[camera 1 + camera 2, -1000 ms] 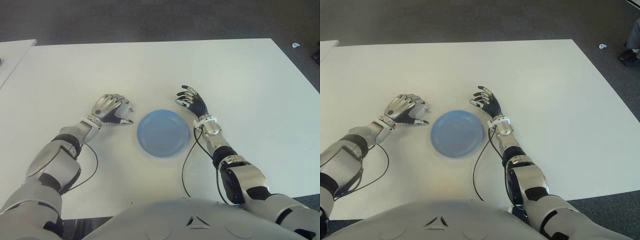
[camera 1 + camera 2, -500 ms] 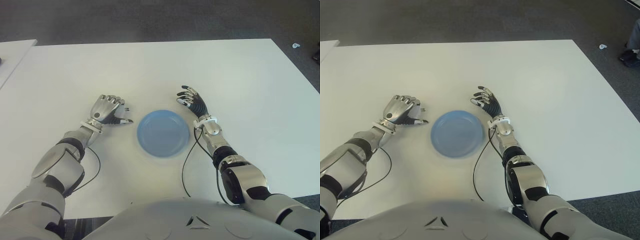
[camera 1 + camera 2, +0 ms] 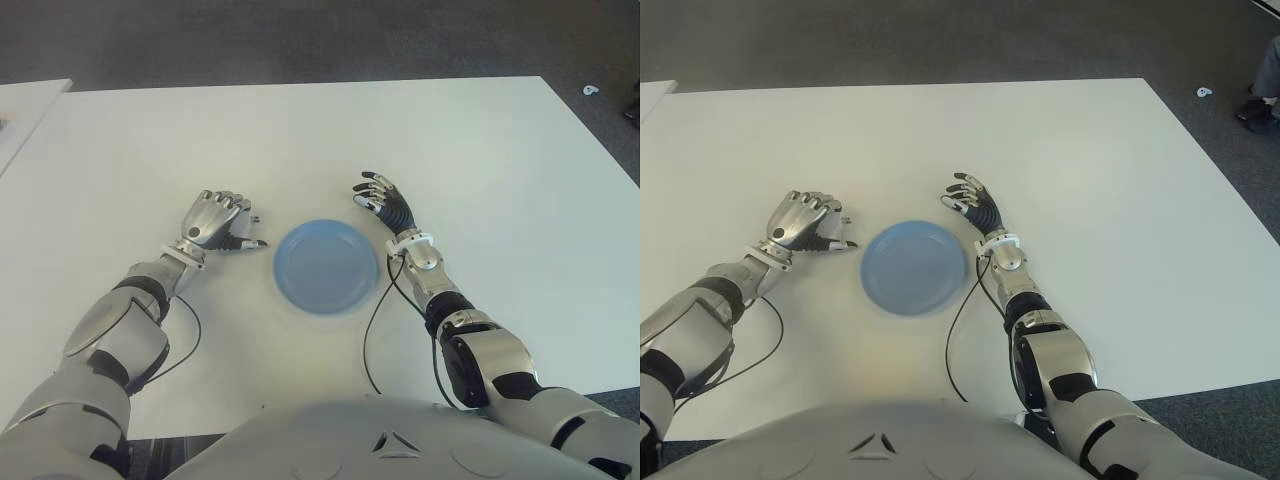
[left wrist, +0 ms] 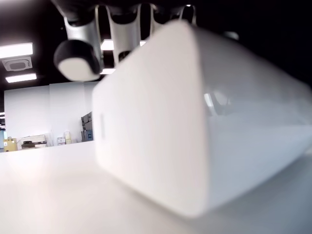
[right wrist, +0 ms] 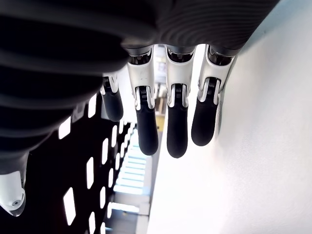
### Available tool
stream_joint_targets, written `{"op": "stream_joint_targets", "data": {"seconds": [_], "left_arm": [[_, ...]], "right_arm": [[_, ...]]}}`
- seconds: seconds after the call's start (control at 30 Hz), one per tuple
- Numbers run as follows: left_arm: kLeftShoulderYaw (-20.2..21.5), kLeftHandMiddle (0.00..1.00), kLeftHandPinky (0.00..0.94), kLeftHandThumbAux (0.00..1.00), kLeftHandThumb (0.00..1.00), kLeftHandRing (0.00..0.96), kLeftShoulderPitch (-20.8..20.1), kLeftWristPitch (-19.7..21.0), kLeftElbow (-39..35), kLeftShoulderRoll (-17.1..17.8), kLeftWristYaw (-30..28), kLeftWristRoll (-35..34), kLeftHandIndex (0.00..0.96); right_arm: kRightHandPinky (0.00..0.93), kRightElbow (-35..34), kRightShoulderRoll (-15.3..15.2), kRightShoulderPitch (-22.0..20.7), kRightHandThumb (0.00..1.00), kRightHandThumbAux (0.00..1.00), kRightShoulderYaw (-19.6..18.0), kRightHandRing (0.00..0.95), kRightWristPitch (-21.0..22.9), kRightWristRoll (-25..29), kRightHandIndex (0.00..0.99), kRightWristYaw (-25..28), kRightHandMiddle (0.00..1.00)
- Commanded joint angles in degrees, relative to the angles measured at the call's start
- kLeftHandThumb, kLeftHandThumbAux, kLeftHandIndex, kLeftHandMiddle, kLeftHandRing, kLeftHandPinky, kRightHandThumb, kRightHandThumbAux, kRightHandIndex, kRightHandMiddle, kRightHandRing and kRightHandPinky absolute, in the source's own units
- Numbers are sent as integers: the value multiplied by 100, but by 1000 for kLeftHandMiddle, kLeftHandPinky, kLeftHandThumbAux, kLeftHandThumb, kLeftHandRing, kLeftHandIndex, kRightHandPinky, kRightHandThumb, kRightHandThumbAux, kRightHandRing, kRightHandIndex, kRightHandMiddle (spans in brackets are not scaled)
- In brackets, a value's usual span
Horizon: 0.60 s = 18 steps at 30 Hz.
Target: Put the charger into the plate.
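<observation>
Left hand point(image 3: 215, 219) over charger point(image 4: 195, 122), unmoved since a half-second ago.

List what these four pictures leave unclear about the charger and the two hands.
- Charger: in both eye views the left hand, left of the blue plate, covers it almost wholly.
- Its far end and any prongs: cut off in the left wrist view; too close and blurred.
- Whether the right hand, right of the plate, touches the table: cannot tell.
</observation>
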Motion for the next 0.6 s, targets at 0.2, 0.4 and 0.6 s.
{"op": "stream_joint_targets", "data": {"seconds": [0.2,0.4,0.6], "left_arm": [[129,930,910,733,181,917,-44,-296,5,46,-60,-106,848],[327,932,913,732,210,917,-129,-470,-48,62,-154,-250,846],[519,933,912,733,270,917,-371,-790,-295,170,-206,-344,846]], "right_arm": [[312,418,37,447,0,519,55,342,644,-68,177,97,350],[312,421,40,449,0,524,42,342,636,-47,184,137,354],[299,416,51,447,0,521,23,337,643,-20,182,163,351]]}}
